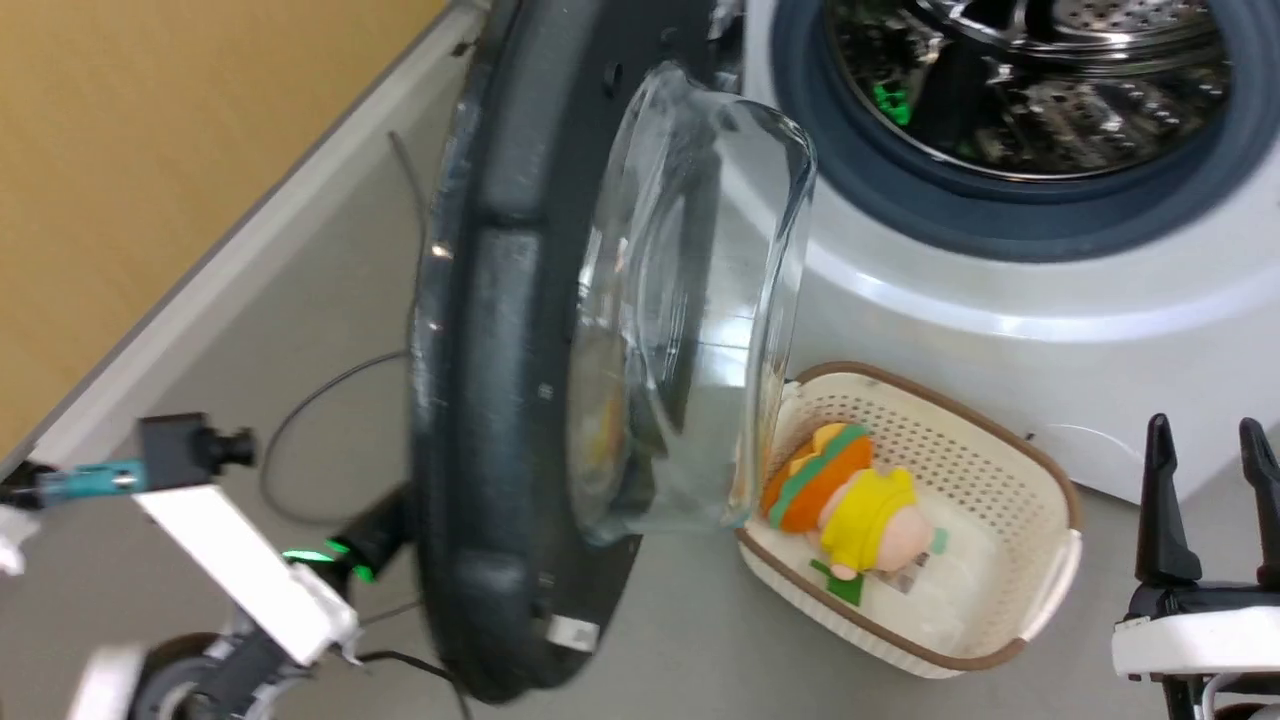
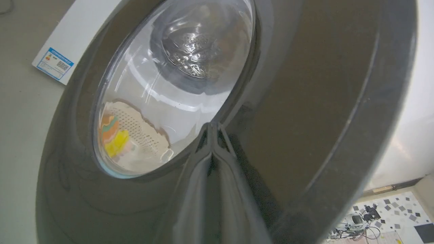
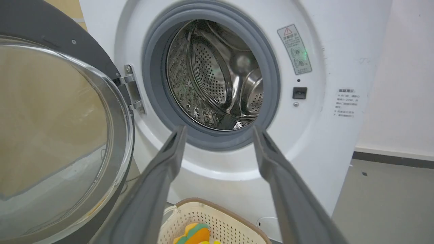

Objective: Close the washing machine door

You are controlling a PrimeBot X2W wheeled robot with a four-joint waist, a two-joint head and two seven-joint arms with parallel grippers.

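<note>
The washing machine door (image 1: 500, 350) stands swung out from the washing machine (image 1: 1000, 300), seen nearly edge-on, its clear glass bowl (image 1: 690, 320) bulging toward the drum opening. In the left wrist view my left gripper (image 2: 212, 130) is shut, its tips against the door's glossy outer face (image 2: 305, 101) beside the glass window (image 2: 169, 84). My left forearm (image 1: 240, 570) reaches behind the door. My right gripper (image 1: 1210, 460) is open and holds nothing, low at the right. It points at the steel drum (image 3: 217, 78) from a distance. The metal hinge (image 3: 134, 89) is left of the gasket.
A cream perforated basket (image 1: 1040, 500) holding an orange and yellow toy (image 1: 850, 495) sits on the floor under the drum opening, just right of the door's lower edge. Cables (image 1: 320, 400) lie on the floor left of the door. A wall skirting (image 1: 250, 250) runs along the left.
</note>
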